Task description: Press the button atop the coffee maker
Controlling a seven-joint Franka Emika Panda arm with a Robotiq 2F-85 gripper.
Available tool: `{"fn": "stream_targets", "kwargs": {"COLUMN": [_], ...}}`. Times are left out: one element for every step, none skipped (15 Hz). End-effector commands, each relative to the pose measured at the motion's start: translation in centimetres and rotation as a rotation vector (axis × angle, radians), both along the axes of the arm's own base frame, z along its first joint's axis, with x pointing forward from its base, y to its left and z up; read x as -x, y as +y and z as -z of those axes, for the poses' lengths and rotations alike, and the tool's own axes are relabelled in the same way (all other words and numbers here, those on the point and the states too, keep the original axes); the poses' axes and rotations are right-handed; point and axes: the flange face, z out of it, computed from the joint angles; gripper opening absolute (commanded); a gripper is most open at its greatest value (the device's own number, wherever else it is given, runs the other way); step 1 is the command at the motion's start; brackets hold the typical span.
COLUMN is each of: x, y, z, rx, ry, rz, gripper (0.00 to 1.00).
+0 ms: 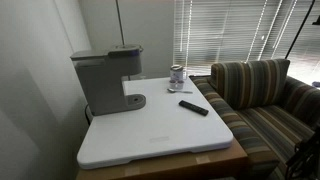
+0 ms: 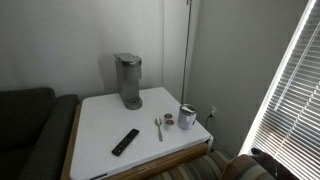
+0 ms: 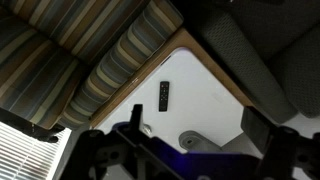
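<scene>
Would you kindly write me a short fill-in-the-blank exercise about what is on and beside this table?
The coffee maker stands on a ___ table.
The remote lying on the table is ___ in colour.
The sofa beside the table has a ___ pattern.
Missing words: white; black; striped.

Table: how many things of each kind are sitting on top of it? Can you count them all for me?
coffee maker: 1
remote control: 1
spoon: 1
jar: 1
small round things, too small to tell what they are: 2
Total on the table: 6
</scene>
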Motion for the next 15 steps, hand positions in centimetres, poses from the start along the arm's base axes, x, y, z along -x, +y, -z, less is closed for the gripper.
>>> {"fn": "stream_targets", "kwargs": {"x": [0.0, -0.6, -1.0, -1.8, -2.4, -3.2, -4.2, -5.0, -6.0, -6.9, -7.9, -9.0, -10.3, -11.0, -8.6], "y": [0.0, -0.1, 0.0, 0.2, 0.4, 0.7, 1.0, 1.3, 1.9, 2.4, 3.1, 3.9, 4.7, 5.0, 4.7], "z": [-0.1, 0.0, -0.1, -0.1, -0.2, -0.2, -0.2, -0.3, -0.4, -0.5, -0.7, -0.9, -1.0, -1.1, -0.9], "rx": [0.0, -0.005, -0.009, -0.014, -0.021, -0.025, -0.033, -0.045, -0.056, -0.068, -0.077, -0.078, -0.075, -0.062, -0.069], "ry": [0.001, -0.007, -0.014, -0.019, -0.028, -0.038, -0.04, -0.044, -0.046, -0.043, -0.037, -0.036, -0.035, -0.032, -0.058], "rz": [0.0, -0.032, -0.061, -0.124, -0.187, -0.242, -0.295, -0.349, -0.404, -0.461, -0.516, -0.565, -0.611, -0.64, -0.57], "gripper": [1.0, 1.0, 1.0, 1.0, 1.0, 1.0, 1.0, 1.0, 1.0, 1.0, 1.0, 1.0, 1.0, 1.0, 1.0]}}
